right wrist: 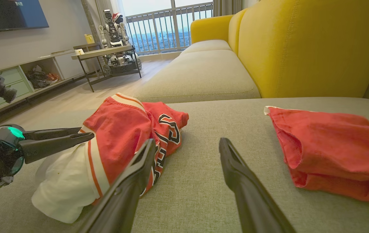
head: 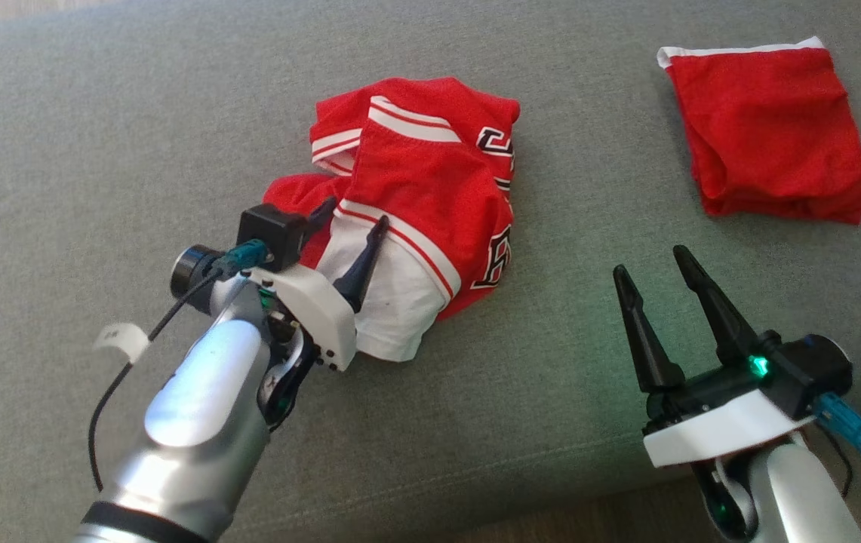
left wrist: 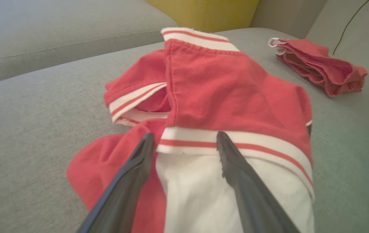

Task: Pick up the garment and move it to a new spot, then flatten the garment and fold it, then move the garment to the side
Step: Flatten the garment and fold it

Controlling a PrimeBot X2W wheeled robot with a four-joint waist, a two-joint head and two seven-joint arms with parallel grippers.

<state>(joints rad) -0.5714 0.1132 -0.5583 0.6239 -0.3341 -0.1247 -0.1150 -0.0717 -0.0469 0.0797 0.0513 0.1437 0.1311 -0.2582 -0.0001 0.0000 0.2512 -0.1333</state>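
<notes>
Grey sofa seat cushion [head: 98, 151]: carries both garments. In the right wrist view a yellow backrest [right wrist: 300, 48] rises behind it.

Red jersey [head: 430, 173]: lies in a crumpled heap near the middle of the cushion, not flattened and not folded. It has white bands with red stripes, black-and-white lettering on the side toward the robot's right, and a white panel at the end nearest the robot.

Folded red garment [head: 770, 128]: white edge along its far side. It lies flat on the cushion, well apart from the jersey, farther back and to the robot's right.

Left pincer [head: 355, 211]: jaws spread wide, nothing clamped. It is at the near end of the jersey; the left wrist view shows one finger over the white panel and the other at the edge between white and red cloth, tips reaching the striped band. Contact with the cloth cannot be confirmed.

Right pincer [head: 649, 260]: jaws spread wide, empty. It stands over bare cushion, between the jersey and the folded red garment, touching neither.
</notes>
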